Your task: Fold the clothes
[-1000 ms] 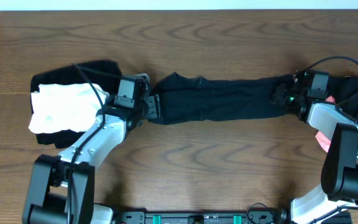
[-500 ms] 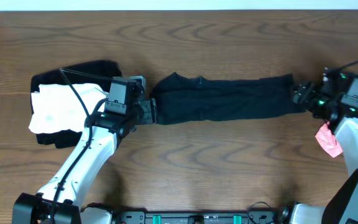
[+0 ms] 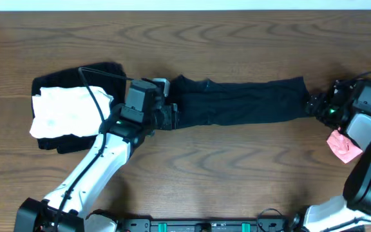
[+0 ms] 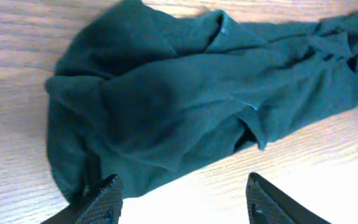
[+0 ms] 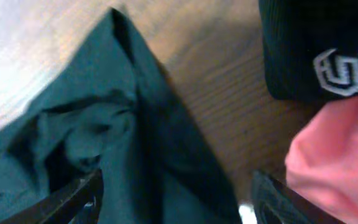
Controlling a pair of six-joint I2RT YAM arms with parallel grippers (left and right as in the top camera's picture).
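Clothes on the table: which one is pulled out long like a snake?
The black shirt in the middle, stretched in a long band. The white garment sits on a black pile at the left; the pink one is bunched at the right.

A black T-shirt [image 3: 237, 103], plain and without print, reads as dark teal in the wrist views. The table [image 3: 205, 180] is warm brown with wavy wood grain. A white garment [image 3: 66, 113] contrasts with a black garment [image 3: 102, 69]. A pale pink garment [image 3: 342, 145] shows beside black cloth [image 5: 291, 37] bearing a white logo [image 5: 344, 68].
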